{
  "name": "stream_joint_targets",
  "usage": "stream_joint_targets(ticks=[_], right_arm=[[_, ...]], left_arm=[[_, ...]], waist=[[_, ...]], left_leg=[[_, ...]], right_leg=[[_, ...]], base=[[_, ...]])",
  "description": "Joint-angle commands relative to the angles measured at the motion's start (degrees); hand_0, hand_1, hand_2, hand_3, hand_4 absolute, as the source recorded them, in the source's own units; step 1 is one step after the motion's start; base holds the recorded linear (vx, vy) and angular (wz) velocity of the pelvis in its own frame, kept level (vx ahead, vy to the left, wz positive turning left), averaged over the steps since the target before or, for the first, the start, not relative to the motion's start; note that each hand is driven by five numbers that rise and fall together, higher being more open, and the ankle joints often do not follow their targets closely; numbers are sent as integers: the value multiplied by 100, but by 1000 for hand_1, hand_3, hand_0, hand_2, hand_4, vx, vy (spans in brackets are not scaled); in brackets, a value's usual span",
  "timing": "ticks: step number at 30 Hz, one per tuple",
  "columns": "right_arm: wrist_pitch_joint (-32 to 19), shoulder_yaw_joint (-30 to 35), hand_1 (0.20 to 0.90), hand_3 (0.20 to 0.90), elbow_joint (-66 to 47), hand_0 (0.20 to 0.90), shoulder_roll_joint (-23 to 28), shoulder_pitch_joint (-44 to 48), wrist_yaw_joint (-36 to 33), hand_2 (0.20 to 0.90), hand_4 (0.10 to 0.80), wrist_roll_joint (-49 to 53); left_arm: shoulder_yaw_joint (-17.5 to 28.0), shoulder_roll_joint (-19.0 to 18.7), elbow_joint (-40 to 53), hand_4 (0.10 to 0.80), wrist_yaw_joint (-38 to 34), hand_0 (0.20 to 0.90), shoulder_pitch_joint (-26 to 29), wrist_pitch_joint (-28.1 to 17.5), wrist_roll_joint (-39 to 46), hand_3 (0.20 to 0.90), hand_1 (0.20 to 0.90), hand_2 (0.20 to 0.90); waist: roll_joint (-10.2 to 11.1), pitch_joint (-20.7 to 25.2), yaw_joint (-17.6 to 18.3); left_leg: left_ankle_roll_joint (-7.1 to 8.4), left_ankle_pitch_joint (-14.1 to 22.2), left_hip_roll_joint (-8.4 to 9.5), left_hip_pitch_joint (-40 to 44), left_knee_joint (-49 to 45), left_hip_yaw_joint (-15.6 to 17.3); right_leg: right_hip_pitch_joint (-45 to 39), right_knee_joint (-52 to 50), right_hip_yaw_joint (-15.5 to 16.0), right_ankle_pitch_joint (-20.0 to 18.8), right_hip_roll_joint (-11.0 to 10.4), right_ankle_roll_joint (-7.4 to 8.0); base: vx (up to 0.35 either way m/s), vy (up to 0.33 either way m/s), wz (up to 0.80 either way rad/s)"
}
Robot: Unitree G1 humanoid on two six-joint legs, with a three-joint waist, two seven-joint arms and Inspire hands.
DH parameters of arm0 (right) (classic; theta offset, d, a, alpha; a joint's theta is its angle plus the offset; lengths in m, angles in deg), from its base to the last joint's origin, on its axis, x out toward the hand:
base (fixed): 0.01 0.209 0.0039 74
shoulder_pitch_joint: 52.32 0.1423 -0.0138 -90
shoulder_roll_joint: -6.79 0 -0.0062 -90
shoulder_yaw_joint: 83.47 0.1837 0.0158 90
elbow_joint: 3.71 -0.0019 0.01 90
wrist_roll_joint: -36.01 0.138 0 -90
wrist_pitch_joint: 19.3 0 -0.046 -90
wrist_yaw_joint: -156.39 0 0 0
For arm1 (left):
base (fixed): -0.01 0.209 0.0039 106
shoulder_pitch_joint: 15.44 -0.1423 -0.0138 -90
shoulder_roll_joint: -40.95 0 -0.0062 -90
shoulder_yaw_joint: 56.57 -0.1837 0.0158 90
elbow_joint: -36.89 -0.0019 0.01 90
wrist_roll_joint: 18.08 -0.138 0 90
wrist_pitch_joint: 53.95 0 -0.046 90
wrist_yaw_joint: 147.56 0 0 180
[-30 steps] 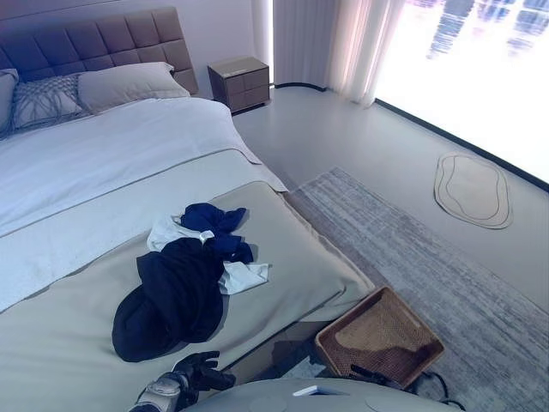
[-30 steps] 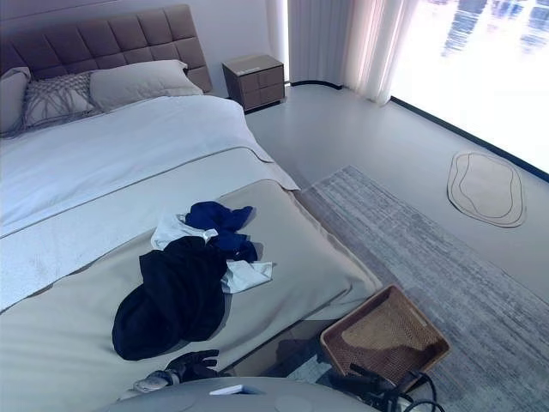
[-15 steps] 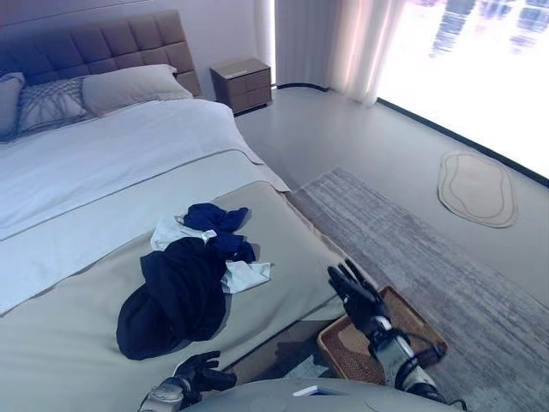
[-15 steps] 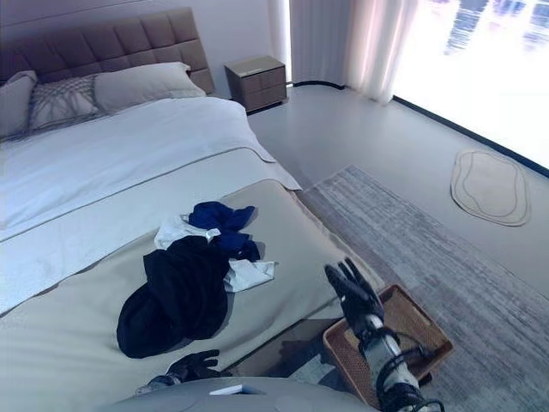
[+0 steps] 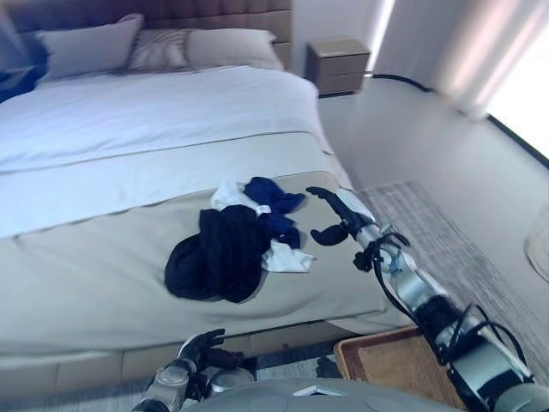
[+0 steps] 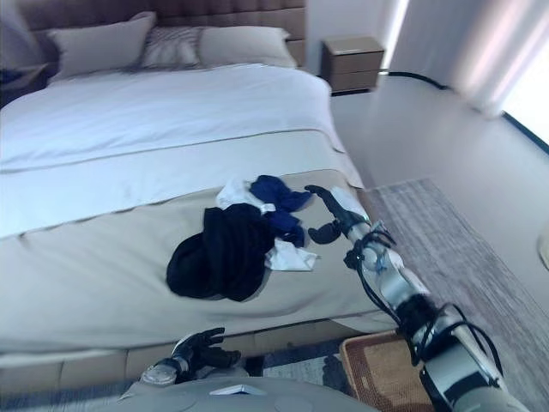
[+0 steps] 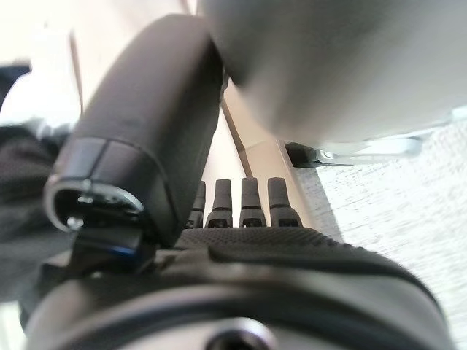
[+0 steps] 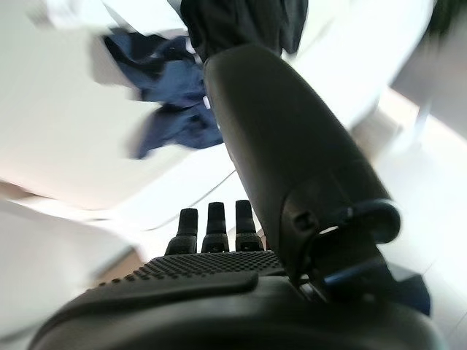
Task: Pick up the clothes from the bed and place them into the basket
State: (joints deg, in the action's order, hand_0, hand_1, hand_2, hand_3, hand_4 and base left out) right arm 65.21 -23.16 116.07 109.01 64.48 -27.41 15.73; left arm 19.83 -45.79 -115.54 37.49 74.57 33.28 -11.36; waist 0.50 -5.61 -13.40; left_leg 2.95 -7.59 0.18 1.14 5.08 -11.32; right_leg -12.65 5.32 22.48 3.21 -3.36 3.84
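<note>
a: since half a second ago the right hand [image 5: 333, 216] has gone from above the basket [image 5: 396, 371] out over the foot of the bed [image 5: 103, 275] — the whole view has swung as well, so that part is the camera

b: what's the hand doing now?

a: fingers straight, thumb spread, holding nothing. it hangs just beside the clothes [image 5: 233, 245], near their right edge; i can't tell whether it touches them

b: and the clothes?

a: one heap on the beige cover: a dark garment, a blue one, and white bits showing at the edges. how many pieces, i can't say — they overlap

b: any writing or labels?

a: none i can read anywhere

b: the left hand?

a: the left hand [image 5: 202, 348] is low at the bed's near edge, idle, fingers loosely bent with nothing in them. its own wrist view is partly filled by its thumb, but the bed's edge and some dark cloth show past it

b: what's cut off?

a: the basket is partly behind the right arm and clipped by the bottom edge. pillows [image 5: 90, 47] and a nightstand [image 5: 340, 64] sit at the far end, a grey rug [image 5: 429, 232] lies beside the bed
</note>
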Motion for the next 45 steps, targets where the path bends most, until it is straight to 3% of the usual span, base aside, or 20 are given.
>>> stream_joint_targets(ticks=[1, 2, 6, 14, 20, 25, 27, 28, 32, 35, 36, 40, 45], right_arm=[[-161, -258, 900, 900, -317, 900, -203, 896, -288, 900, 800, -448], [-31, -388, 900, 900, -162, 900, -264, 1072, -309, 900, 800, -533], [161, -653, 900, 900, 290, 900, -433, 1426, -373, 900, 800, -920], [870, -947, 900, 900, 1886, 900, -996, 1840, 204, 900, 800, -1133], [1306, -965, 900, 900, 2990, 900, -1282, 2141, 656, 900, 800, -1132], [2346, -1038, 900, 900, 3691, 900, -1299, 2573, 1627, 900, 800, -1617], [2463, -1096, 900, 900, 3958, 900, -1251, 2670, 1752, 900, 800, -1638], [2440, -1097, 300, 200, 4027, 300, -1239, 2697, 1657, 300, 100, -1590], [2097, -938, 300, 200, 3990, 300, -1064, 2944, 798, 300, 100, -1050], [1696, -654, 300, 200, 3453, 300, -808, 3323, -486, 300, 100, -407], [1492, -495, 300, 200, 3095, 300, -686, 3455, -972, 300, 100, -206], [1478, -82, 300, 200, 1358, 300, -255, 3486, -2104, 300, 100, 221], [1230, 867, 300, 200, -974, 300, 487, 2982, -2582, 300, 100, -95]], left_arm=[[-208, -459, -439, 800, 47, 900, -102, 92, -450, 900, 900, 900], [-169, -513, -449, 800, 98, 900, -135, 52, -528, 900, 900, 900], [-61, -604, -487, 800, 108, 900, -205, -31, -513, 900, 900, 900], [182, -679, -767, 800, 95, 900, -321, -278, -537, 900, 900, 900], [172, -793, -804, 800, 141, 900, -143, -531, -467, 900, 900, 900], [144, -988, -648, 800, 290, 900, 248, -747, -164, 900, 900, 900], [172, -1071, -508, 800, 302, 900, 395, -728, -109, 900, 900, 900], [165, -1089, -457, 800, 290, 900, 429, -708, -91, 900, 900, 900], [89, -1121, -256, 800, 201, 900, 503, -578, -22, 900, 900, 900], [2, -1088, -291, 800, 58, 900, 437, -542, 144, 900, 900, 900], [-5, -1058, -339, 800, -3, 900, 364, -575, 190, 900, 900, 900], [67, -926, -383, 800, -140, 900, 61, -710, 288, 900, 900, 900], [351, -735, -430, 800, -129, 900, -321, -627, 171, 900, 900, 900]], waist=[[179, -222, -504], [201, -256, -680], [167, -396, -1080], [174, -606, -1678], [218, -876, -1988], [257, -1369, -2177], [313, -1540, -2250], [332, -1579, -2269], [421, -1667, -2297], [495, -1605, -2188], [517, -1536, -2096], [552, -1278, -1789], [570, -685, -1299]], left_leg=[[-316, 481, 243, 135, -115, -137], [-271, 541, 234, 151, -108, -286], [-259, 526, 304, -63, -348, -602], [-239, 457, 381, -459, -625, -931], [-264, 404, 449, -772, -773, -1088], [-289, 349, 478, -1287, -945, -1057], [-314, 328, 473, -1430, -964, -1061], [-320, 323, 471, -1458, -966, -1064], [-335, 331, 475, -1525, -1002, -1060], [-334, 366, 428, -1452, -990, -999], [-336, 380, 396, -1371, -947, -954], [-336, 437, 318, -1101, -771, -792], [-399, 580, 298, -537, -538, -529]], right_leg=[[269, -997, 314, 361, -222, -318], [219, -1146, 349, 570, -240, -327], [209, -1529, 644, 765, -391, -338], [108, -1817, 994, 930, -578, -371], [206, -1987, 1121, 971, -658, -380], [586, -2117, 1100, 926, -717, -368], [679, -2083, 1105, 859, -689, -346], [697, -2068, 1109, 835, -682, -338], [730, -1972, 1084, 707, -637, -290], [724, -1880, 957, 588, -592, -235], [706, -1840, 874, 571, -570, -219], [622, -1682, 620, 562, -501, -175], [323, -1394, 228, 537, -418, -97]], base=[[168, -43, 70], [168, -43, 53], [132, 60, 60], [108, 91, 29], [64, 66, 22], [-90, -17, 10], [-110, -129, -4], [-51, -105, 0], [-3, -74, 5], [10, -48, -3], [8, 2, -13], [1, 18, -26], [52, 65, -40]])
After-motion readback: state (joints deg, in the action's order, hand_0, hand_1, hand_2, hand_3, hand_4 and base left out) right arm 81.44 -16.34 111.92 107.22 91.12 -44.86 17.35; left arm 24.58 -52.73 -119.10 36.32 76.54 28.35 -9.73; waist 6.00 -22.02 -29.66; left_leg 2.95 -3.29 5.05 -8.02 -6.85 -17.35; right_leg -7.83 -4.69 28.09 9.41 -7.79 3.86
